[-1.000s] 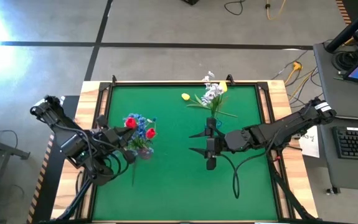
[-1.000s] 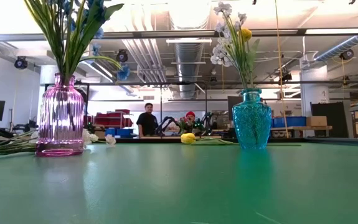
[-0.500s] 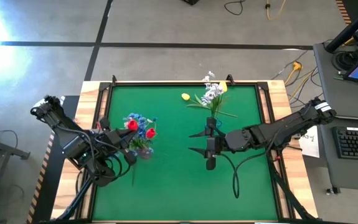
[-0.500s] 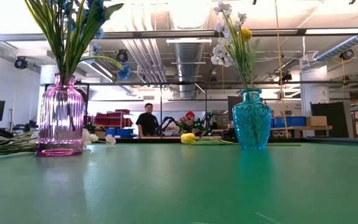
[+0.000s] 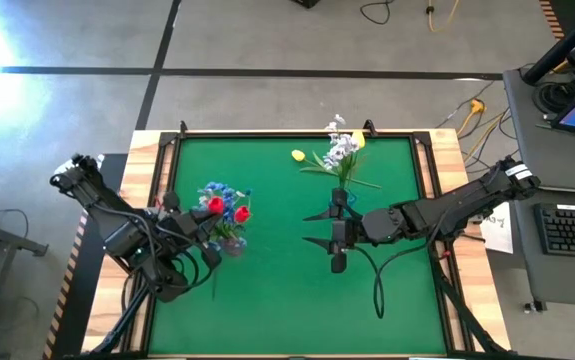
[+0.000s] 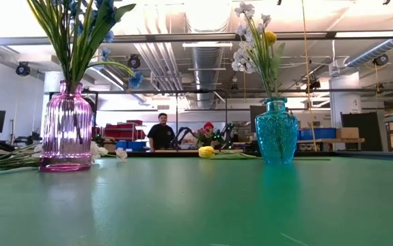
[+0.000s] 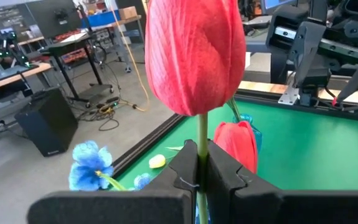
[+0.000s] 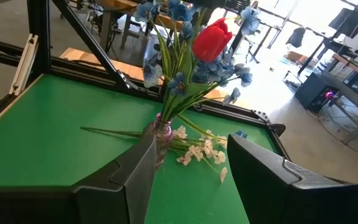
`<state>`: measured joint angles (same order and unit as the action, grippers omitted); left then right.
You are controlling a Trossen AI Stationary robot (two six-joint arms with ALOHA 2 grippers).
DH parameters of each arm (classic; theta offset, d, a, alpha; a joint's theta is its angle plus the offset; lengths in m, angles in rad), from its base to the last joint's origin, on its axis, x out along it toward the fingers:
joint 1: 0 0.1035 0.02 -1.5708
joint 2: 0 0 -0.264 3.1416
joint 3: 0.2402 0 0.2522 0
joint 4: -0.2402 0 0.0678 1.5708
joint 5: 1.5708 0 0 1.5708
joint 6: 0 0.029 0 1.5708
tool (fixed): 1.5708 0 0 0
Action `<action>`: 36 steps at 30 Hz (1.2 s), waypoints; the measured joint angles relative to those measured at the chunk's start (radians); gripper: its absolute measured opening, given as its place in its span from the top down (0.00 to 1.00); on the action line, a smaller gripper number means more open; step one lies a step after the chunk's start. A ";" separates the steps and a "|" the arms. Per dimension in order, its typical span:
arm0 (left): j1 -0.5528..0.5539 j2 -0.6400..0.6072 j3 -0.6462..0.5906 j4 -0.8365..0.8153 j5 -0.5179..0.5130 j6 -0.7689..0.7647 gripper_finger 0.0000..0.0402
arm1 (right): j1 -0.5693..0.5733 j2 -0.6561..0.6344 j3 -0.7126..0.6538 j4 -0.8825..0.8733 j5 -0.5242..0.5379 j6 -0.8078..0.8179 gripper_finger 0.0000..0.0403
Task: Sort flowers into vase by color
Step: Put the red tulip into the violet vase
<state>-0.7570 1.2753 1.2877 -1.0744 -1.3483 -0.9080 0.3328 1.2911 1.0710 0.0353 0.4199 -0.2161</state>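
My left gripper pinches red tulip stem above pink vase already holding blue flowers. Right gripper waits mid-table, fingers apart, empty. White sprigs, yellow tulip lie unsorted.

Pink vase of blue flowers – red tulip above, white sprigs beside

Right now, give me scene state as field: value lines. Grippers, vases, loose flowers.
left gripper: shut on red tulip stem, beside the pink vase
right gripper: open, empty, mid-table near the teal vase
pink vase contents: blue flowers, another red tulip
teal vase contents: white flowers, a yellow bud
loose: yellow tulip at the far edge; white sprigs by the pink vase
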 joint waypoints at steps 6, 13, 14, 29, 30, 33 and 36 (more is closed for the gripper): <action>0.000 0.029 0.000 0.001 -0.005 0.000 1.00 | 0.000 0.000 0.000 0.000 0.000 0.000 0.52; 0.000 0.034 0.000 0.002 -0.030 -0.009 1.00 | 0.000 0.000 0.000 -0.001 0.000 0.000 0.52; 0.000 0.034 0.000 0.003 -0.030 -0.010 1.00 | 0.000 0.000 0.000 -0.001 0.000 0.000 0.52; 0.000 0.017 0.023 0.004 -0.032 0.095 1.00 | 0.000 0.000 0.000 -0.001 0.000 0.010 0.52; 0.000 0.015 0.024 0.003 -0.032 0.110 1.00 | 0.000 0.000 0.000 -0.001 0.000 0.011 0.52; 0.000 0.006 0.024 0.003 -0.032 0.149 1.00 | 0.000 0.001 0.000 -0.001 0.000 0.013 0.52; 0.000 0.000 0.024 0.003 -0.031 0.187 1.00 | 0.000 0.001 0.000 -0.001 0.000 0.015 0.52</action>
<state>-0.7574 1.2749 1.3117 -1.0714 -1.3796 -0.7208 0.3332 1.2922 1.0710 0.0345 0.4198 -0.2012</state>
